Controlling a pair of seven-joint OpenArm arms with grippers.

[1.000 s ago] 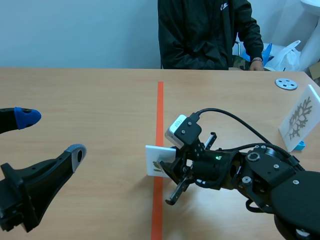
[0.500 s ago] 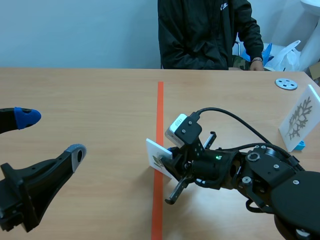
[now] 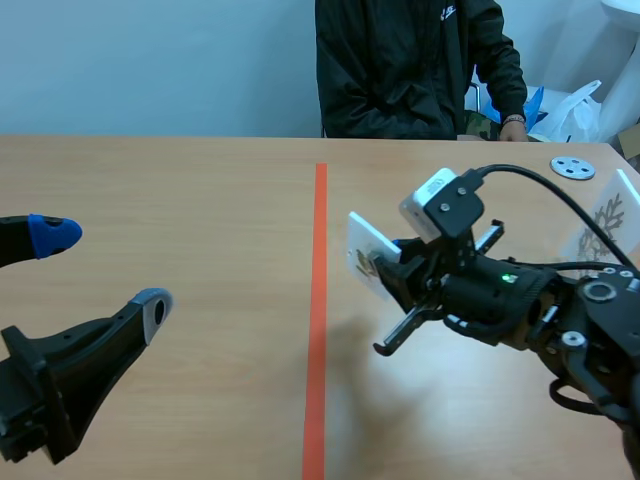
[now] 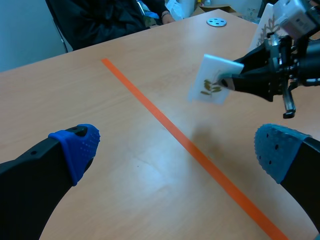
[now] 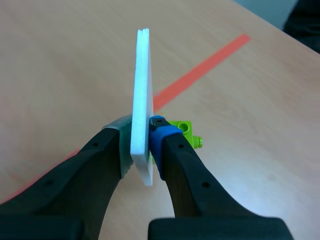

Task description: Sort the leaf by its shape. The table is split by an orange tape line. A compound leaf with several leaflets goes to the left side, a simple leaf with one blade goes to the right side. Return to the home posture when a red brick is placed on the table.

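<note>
My right gripper [image 3: 392, 272] is shut on a white leaf card [image 3: 368, 250] and holds it in the air, right of the orange tape line [image 3: 318, 300]. The card [image 4: 210, 81] bears a small green-brown leaf print with several leaflets. Seen edge-on in the right wrist view, the card [image 5: 142, 130] is pinched between the two pads, with a green brick base [image 5: 184, 131] behind it. My left gripper [image 4: 175, 150] is open low on the left side, far from the card. A second white card [image 3: 600, 235] with a branching leaf stands at the right edge.
A person in a dark jacket [image 3: 410, 65] sits across the table. A grey round disc [image 3: 572, 168] lies at the far right. A white plastic bag [image 3: 575, 112] sits behind the table's right corner.
My right gripper has lifted the leaf card off the tape line and carried it up and to the right. The left arm has not moved.
</note>
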